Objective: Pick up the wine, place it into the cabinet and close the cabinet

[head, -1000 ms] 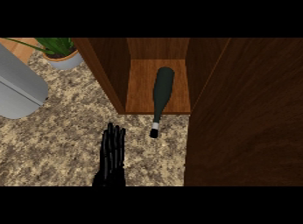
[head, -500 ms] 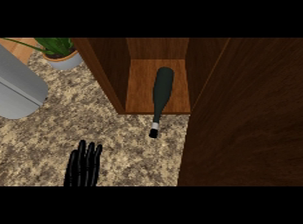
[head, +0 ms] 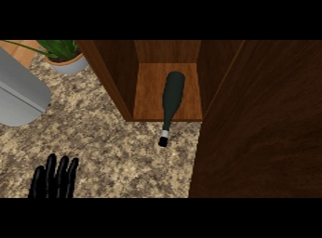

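Observation:
The dark green wine bottle (head: 171, 96) lies on its side on the floor of the wooden cabinet (head: 116, 79), base toward the back. Its neck and pale-banded cap (head: 164, 138) stick out past the cabinet's front edge over the counter. A large dark wooden door panel (head: 270, 121) fills the right side of the head view. My left hand (head: 54, 179) is open, fingers straight and pointing up, at the lower left edge, well away from the bottle. My right hand does not show.
A big grey cylindrical object (head: 9, 95) lies at the left edge. A potted green plant in a pale pot (head: 66, 58) stands at the back left beside the cabinet. Speckled stone counter (head: 116, 153) spreads between them.
My left hand has drawn back down and to the left, away from the bottle's neck toward the lower edge. The bottle has stayed in place.

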